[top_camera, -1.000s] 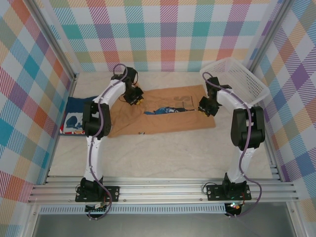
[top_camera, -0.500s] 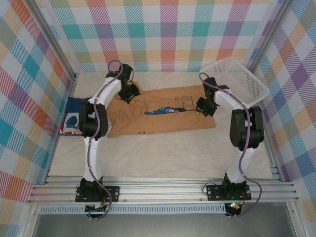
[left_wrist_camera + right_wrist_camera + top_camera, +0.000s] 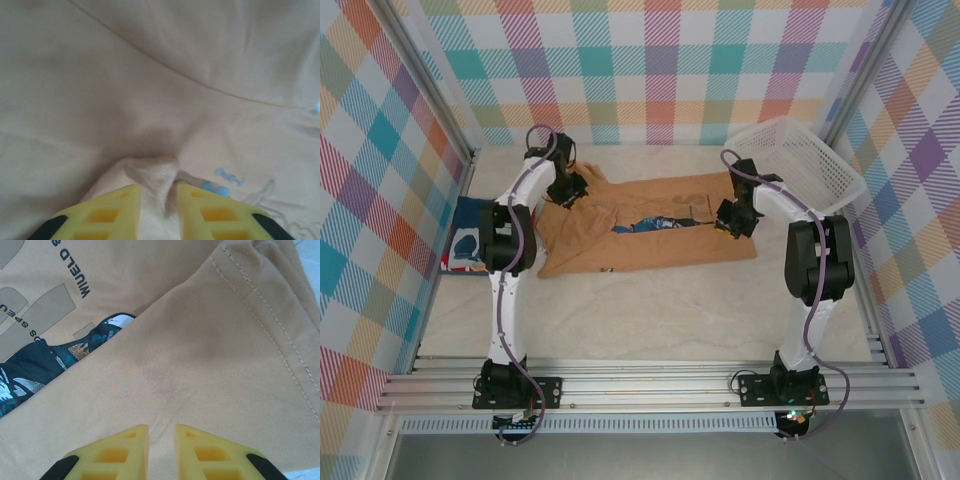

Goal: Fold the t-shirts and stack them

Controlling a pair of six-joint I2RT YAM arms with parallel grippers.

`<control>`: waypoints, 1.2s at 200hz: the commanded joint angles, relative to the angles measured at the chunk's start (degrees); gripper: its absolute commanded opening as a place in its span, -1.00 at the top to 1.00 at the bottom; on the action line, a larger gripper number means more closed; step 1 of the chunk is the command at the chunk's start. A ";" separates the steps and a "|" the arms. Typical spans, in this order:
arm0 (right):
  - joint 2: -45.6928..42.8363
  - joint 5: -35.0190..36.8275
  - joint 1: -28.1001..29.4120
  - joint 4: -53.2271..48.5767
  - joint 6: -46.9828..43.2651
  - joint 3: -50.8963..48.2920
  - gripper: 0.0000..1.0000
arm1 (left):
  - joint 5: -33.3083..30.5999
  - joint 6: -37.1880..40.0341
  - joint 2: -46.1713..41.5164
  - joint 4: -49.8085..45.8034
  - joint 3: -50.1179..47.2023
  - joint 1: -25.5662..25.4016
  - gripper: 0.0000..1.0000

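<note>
We log the navy t-shirt (image 3: 470,215) apparently folded aside and the tan-orange t-shirt (image 3: 650,240) part-folded, with the left gripper (image 3: 159,192) part open over its cloth and the right gripper (image 3: 161,432) narrow, its hold unclear.

Plaid walls (image 3: 650,60) in teal, orange, purple and yellow checks are standing along the far, left and right sides. Metal posts (image 3: 425,75) are running up the two far corners. A pale, marble-like table (image 3: 650,310) is lying flat between the walls, taking soft, even light, with only faint shadows showing. A white mesh basket (image 3: 810,160) is sitting tilted in the far right corner. Silver rails (image 3: 650,385) are crossing the near edge from left to right, and a grey floor (image 3: 650,455) is showing just beyond them at the near side
</note>
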 commanded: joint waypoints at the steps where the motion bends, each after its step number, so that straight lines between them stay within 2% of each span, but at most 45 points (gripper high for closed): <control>1: 0.33 0.97 -0.39 -0.35 -1.16 -0.69 0.59 | -1.20 0.82 1.19 -1.38 2.02 -0.25 0.31; 30: 0.73 0.79 -0.51 -0.45 -1.32 -0.49 0.59 | -0.78 0.80 1.96 0.87 1.58 -0.27 0.31; 46: 0.58 0.77 -0.49 -0.53 -1.40 -0.60 0.59 | -1.66 0.71 2.74 0.20 2.72 -0.26 0.38; 73: 0.64 1.55 -0.48 -0.96 -1.55 -0.99 0.59 | -6.18 0.57 2.72 -2.14 4.06 -0.32 0.67; 96: 0.97 1.81 -0.50 -1.11 -1.75 -1.60 0.59 | -6.65 0.87 2.94 -2.99 4.98 -0.08 0.91; 136: 2.53 2.21 -0.59 -1.67 -1.80 -2.34 0.59 | -6.79 1.07 1.80 -2.79 5.69 -0.08 0.93; 153: 2.57 2.21 -0.60 -1.60 -1.84 -2.51 0.59 | -6.80 0.84 1.96 -3.96 6.47 -0.07 0.81; 178: 2.04 2.42 -0.58 -1.92 -2.28 -2.17 0.59 | -9.49 0.68 1.34 -7.03 7.07 -0.23 0.35; 199: 0.14 3.03 -0.59 -2.39 -3.04 -1.85 0.59 | -13.66 0.49 -4.28 -7.36 3.64 -0.36 0.02; 224: -3.36 3.75 -0.97 -3.17 -3.10 -3.02 0.58 | -13.52 -0.91 -15.83 -5.84 -9.23 -0.29 -0.02; 240: -6.16 3.46 -1.69 -3.01 -2.19 -5.85 0.58 | -12.51 -1.45 -24.92 -4.11 -22.29 -0.42 0.00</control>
